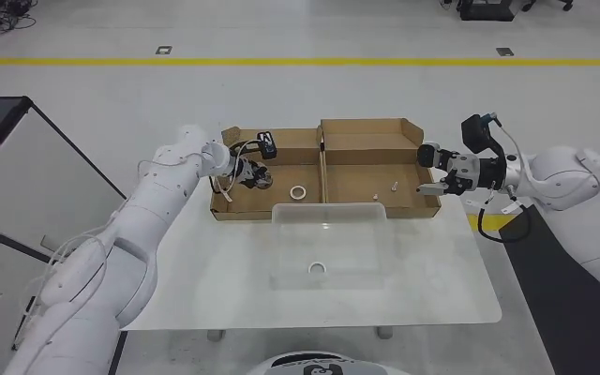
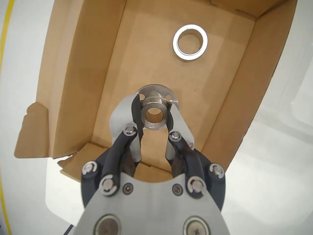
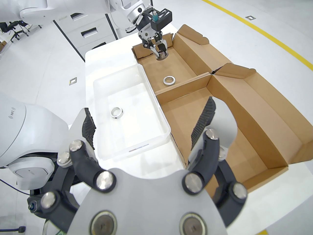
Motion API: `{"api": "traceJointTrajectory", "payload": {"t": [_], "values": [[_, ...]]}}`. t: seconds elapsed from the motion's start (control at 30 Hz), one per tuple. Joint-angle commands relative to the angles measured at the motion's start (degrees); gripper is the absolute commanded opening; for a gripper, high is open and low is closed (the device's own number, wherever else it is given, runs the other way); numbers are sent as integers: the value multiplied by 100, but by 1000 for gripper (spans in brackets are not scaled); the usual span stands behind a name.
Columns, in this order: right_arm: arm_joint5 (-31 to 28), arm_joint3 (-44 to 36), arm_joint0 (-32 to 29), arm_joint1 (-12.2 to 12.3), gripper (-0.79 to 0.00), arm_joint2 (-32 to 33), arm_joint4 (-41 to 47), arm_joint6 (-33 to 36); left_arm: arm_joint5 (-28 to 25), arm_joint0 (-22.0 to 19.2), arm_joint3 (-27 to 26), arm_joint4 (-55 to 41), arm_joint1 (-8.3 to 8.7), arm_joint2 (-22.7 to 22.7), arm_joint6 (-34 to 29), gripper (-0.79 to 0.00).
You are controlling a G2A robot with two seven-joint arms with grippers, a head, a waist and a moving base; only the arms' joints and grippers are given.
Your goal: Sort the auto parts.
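No writing, number or sign could be read on anything the white desk (image 1: 441, 272) carried. A narrow label strip (image 3: 138, 147) sat on the outside of the clear rectangular plastic bin (image 3: 157, 102), on the short end wall facing the desk's right edge. Its print was too small to make out.

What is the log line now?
left tool shut on flanged bushing in cardboard box | right tool open | one ring in box, one in tray
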Motion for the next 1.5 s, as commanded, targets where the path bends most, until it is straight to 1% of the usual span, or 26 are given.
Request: {"api": "traceJointTrajectory", "payload": {"t": [0.0, 0.33, 0.57, 0.6, 0.63, 0.7, 0.73, 0.77, 0.93, 1.17, 1.3, 1.47], "values": [[0, 0, 0, 0, 0, 0, 0, 0, -22, -10, 128, 78, -39, 67, 92, -785], [0, 0, 0, 0, 0, 0, 0, 0, 33, -24, 486, 257, -330, 393, 452, -785], [0, 0, 0, 0, 0, 0, 0, 0, 128, -110, 797, 380, -530, 563, 622, -785], [0, 0, 0, 0, 0, 0, 0, 0, 136, -123, 842, 392, -555, 580, 649, -723], [0, 0, 0, 0, 0, 0, 0, 0, 138, -136, 889, 409, -578, 598, 674, -517], [0, 0, 0, 0, 0, 0, 0, 0, 141, -163, 981, 430, -621, 625, 723, -314], [0, 0, 0, 0, 0, 0, 0, 0, 139, -175, 1024, 438, -641, 636, 748, -58], [0, 0, 0, 0, 0, 0, 0, 0, 137, -188, 1066, 444, -661, 646, 770, -3], [0, 0, 0, 0, 0, 0, 0, 0, 174, -237, 1263, 454, -740, 670, 887, 0], [0, 0, 0, 0, 0, 0, 0, 0, 215, -355, 1429, 461, -792, 645, 1159, 0], [0, 0, 0, 0, 0, 0, 0, 0, 190, -511, 1416, 355, -787, 552, 1326, 0], [0, 0, 0, 0, 0, 0, 0, 0, -103, -739, 1294, 260, -719, 424, 1374, 0]]}}
